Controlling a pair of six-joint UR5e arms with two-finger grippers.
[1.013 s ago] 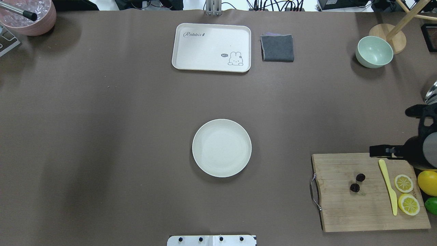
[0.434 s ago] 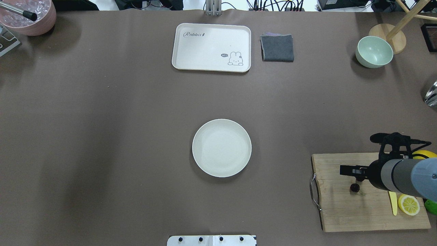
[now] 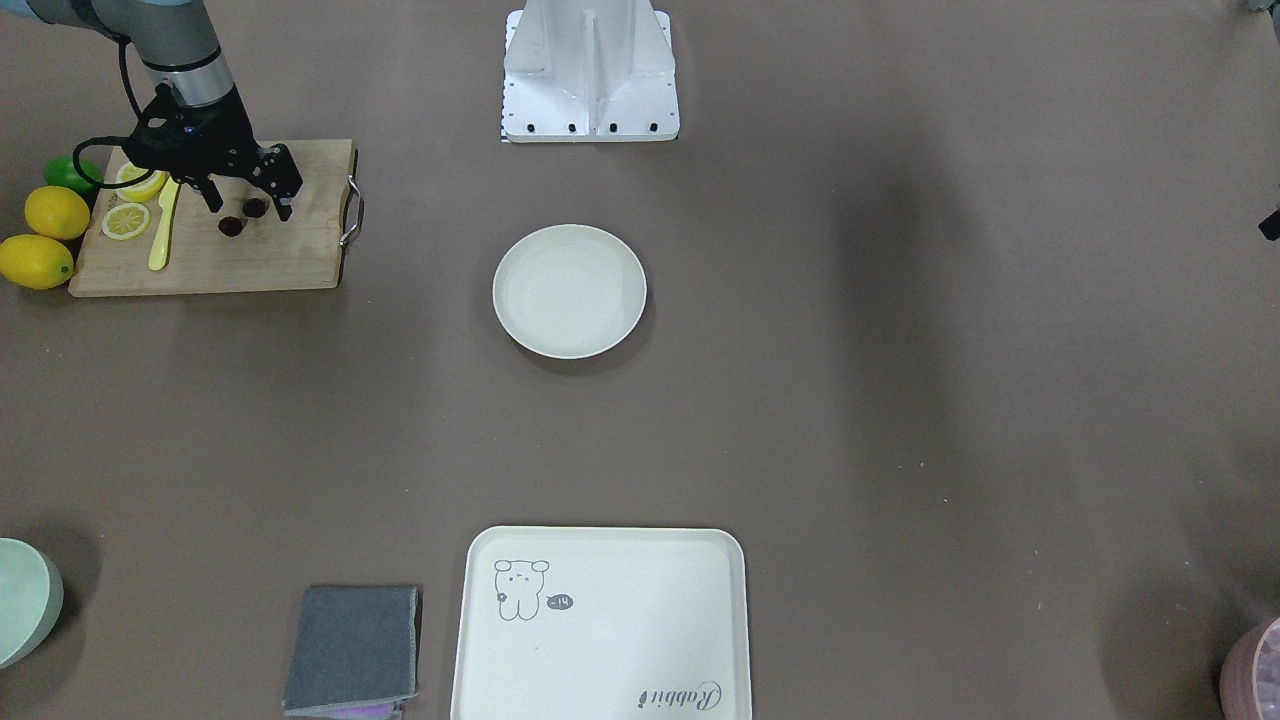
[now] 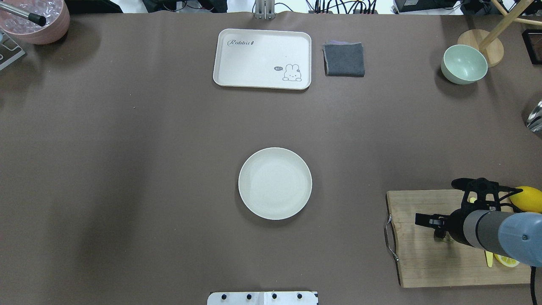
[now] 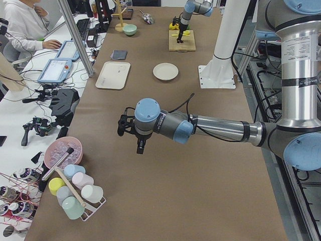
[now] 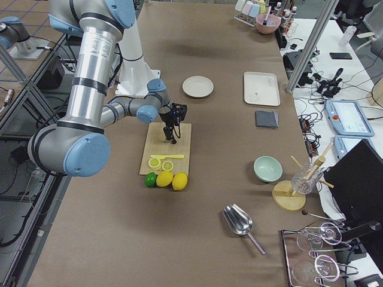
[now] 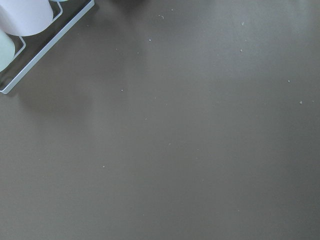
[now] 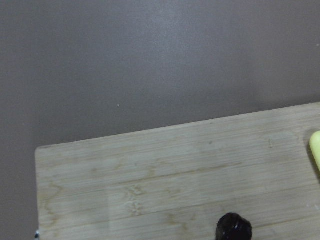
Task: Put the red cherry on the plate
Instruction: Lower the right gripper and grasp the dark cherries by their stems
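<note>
The red cherry (image 3: 243, 218), two tiny dark balls, lies on the wooden cutting board (image 3: 260, 260) at the table's right end. My right gripper (image 3: 248, 205) hangs open just over it, one finger on each side of the pair. In the overhead view the wrist covers the cherry. One ball (image 8: 233, 229) shows at the bottom edge of the right wrist view. The round cream plate (image 4: 275, 183) sits bare at mid-table, well left of the board. My left gripper (image 5: 131, 138) hovers over bare table at the far left end; I cannot tell if it is open or shut.
Lemon slices (image 3: 126, 221), a yellow knife (image 3: 163, 235), two lemons (image 3: 57, 212) and a lime (image 3: 70, 172) crowd the board's outer side. At the back are a rabbit tray (image 4: 262, 59), grey cloth (image 4: 344, 59) and green bowl (image 4: 464, 64).
My right arm has swung in from the table's right edge over the cutting board and come down over the cherry, hiding it from overhead. The cherry and plate have not moved.
</note>
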